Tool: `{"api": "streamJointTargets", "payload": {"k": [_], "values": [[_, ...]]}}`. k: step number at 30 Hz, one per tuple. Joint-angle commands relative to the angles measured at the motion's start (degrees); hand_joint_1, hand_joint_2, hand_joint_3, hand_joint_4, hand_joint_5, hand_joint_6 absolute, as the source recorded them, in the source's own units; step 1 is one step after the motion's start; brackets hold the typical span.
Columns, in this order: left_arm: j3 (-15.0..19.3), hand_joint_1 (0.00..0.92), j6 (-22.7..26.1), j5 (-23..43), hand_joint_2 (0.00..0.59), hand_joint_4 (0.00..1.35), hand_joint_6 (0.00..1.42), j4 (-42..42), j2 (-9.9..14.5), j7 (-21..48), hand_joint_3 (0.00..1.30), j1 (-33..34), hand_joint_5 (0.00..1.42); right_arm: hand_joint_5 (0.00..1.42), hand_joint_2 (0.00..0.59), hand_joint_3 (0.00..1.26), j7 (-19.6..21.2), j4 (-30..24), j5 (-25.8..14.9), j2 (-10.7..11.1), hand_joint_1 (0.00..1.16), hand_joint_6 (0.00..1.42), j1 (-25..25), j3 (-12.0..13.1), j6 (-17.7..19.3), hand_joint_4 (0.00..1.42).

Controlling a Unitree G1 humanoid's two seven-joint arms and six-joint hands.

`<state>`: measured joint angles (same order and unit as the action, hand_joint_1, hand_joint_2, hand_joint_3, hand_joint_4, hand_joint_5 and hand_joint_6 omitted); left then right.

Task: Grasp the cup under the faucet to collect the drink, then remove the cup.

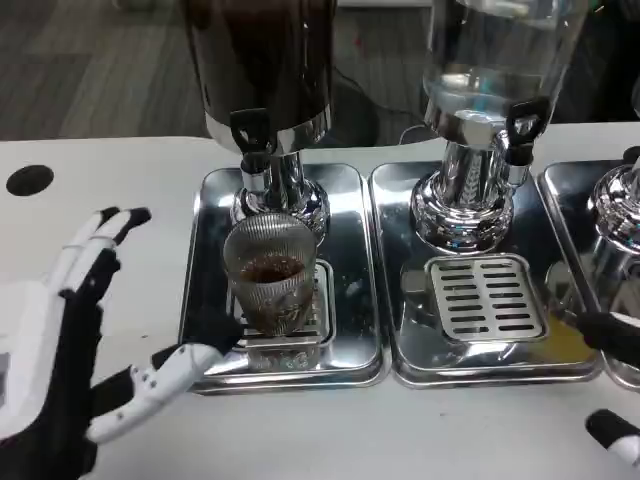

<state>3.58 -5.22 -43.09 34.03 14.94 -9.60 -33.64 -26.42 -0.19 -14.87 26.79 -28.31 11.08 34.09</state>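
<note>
Cup [270,277], ribbed glass with dark drink inside, is standing on the drip tray [205,300] under the faucet [252,140]. Left hand [70,340] is hovering apart from it at lower left, fingers spread, gripping nothing. Right hand [610,380] is barely showing; cannot tell its state.

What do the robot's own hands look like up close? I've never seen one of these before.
The left hand has a smooth white shell on its back over a black body. Its long, slim fingers are white along the outside, black underneath and at the tips. The thumb is white with small dark screw dots. Of the right hand, only black-tipped fingertips, one partly white, show at the picture's right edge.
</note>
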Motion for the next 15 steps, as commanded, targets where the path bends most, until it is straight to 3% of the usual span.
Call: {"api": "streamJointTargets", "payload": {"k": [1,10,15], "values": [[1.6,0.000,-3.2,1.2,0.019,0.15,0.80,0.4,0.2,-0.6,0.22,-4.0,0.33,0.11,0.141,0.20,-0.8,-2.0,1.7,1.3,0.64,0.06,4.0,-0.2,-3.5,0.11],[2.4,0.000,-9.0,1.5,0.023,0.16,0.79,-1.0,-1.1,-2.8,0.23,-11.2,0.34,0.12,0.111,0.16,-0.3,-5.8,7.3,0.1,0.68,0.06,9.1,-4.0,-11.4,0.14],[3.0,0.000,-11.3,1.4,0.025,0.16,0.79,-1.9,-1.6,-3.8,0.23,-13.8,0.34,0.09,0.106,0.16,0.0,-6.3,11.2,-0.5,0.68,0.05,13.8,-7.6,-15.6,0.10]]}}
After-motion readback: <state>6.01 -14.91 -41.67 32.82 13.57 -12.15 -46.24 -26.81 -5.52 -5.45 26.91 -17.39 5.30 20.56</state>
